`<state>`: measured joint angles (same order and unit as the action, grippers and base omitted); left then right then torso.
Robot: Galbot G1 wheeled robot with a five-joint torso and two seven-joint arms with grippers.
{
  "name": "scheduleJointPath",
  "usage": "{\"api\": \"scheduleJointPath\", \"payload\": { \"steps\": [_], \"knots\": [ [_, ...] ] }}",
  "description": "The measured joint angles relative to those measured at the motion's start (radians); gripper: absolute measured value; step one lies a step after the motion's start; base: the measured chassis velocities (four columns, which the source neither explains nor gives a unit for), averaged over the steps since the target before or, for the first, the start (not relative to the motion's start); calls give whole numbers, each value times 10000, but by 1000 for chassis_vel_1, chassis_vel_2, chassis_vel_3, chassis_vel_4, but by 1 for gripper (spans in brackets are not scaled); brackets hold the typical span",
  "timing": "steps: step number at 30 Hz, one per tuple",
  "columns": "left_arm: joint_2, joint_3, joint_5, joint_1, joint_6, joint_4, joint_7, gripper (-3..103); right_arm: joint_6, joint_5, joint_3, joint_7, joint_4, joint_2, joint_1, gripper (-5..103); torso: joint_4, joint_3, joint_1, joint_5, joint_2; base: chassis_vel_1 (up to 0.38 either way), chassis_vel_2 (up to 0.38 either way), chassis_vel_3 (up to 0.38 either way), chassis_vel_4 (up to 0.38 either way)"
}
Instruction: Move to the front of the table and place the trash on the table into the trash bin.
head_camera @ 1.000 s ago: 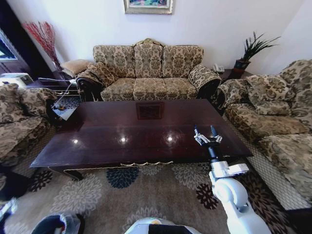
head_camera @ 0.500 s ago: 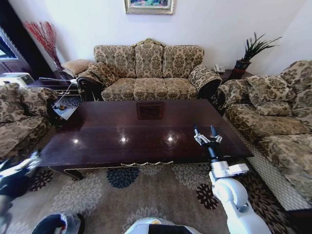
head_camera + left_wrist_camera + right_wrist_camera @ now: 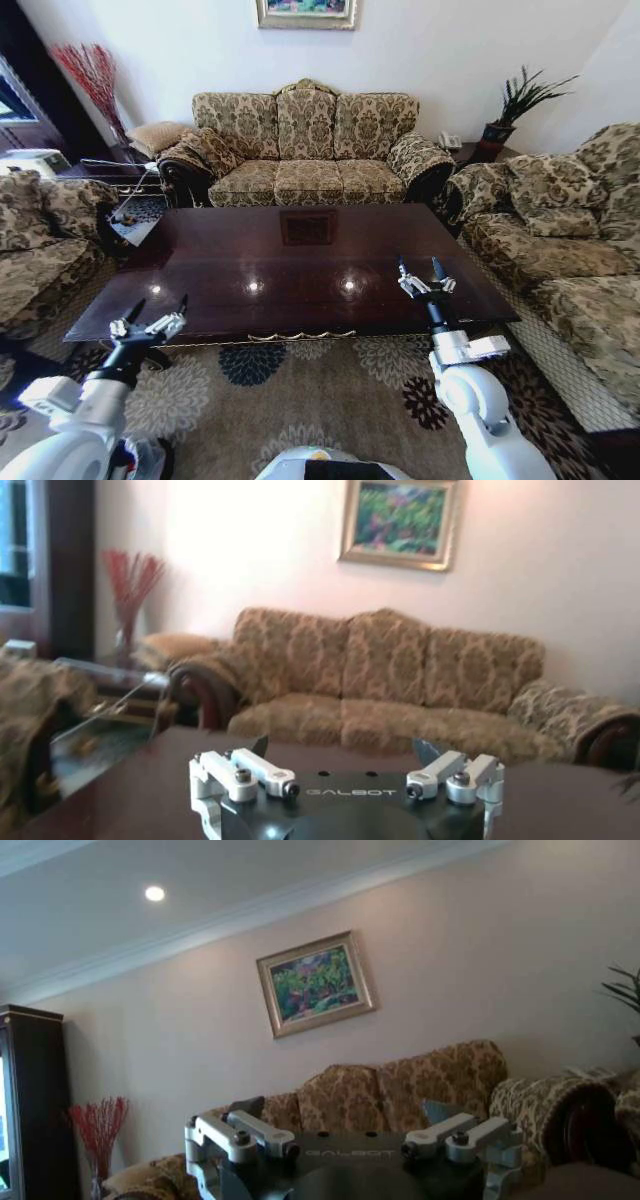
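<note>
Our left gripper has just swung up from the floor side to the near-left corner of the table, fingers spread and holding nothing. Our right gripper stays over the near-right edge, also spread. The trash bin sits near-left on the carpet; the tabletop looks bare, so we judge the clearing done.

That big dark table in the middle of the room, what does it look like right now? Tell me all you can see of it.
The table is a large, low rectangle of dark reddish-brown wood, so glossy that it mirrors the ceiling lights and the wall picture. A carved, gilt-trimmed apron runs along its near edge. It stands on a floral rug, with sofas on three sides. The left gripper hovers open at its near left corner, and the right gripper hovers open over its near right part.
</note>
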<state>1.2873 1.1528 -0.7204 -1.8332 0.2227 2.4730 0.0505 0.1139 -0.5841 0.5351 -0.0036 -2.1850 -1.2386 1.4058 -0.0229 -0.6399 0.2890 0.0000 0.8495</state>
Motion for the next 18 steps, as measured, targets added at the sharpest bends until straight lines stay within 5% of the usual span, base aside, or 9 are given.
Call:
{"api": "scheduleJointPath", "payload": {
  "steps": [11,18],
  "knots": [
    [-749,-1643,478,499,-109,157,7,98,-41,185,-51,1,-40,-9,92,100,-4,0,1,-1,0,0,0,0,0],
    [-454,-2474,2357,602,-1160,-373,330,98,-673,2501,-810,50,-868,-169,1383,100,-4,0,0,-3,0,0,0,0,0]
  ]
}}
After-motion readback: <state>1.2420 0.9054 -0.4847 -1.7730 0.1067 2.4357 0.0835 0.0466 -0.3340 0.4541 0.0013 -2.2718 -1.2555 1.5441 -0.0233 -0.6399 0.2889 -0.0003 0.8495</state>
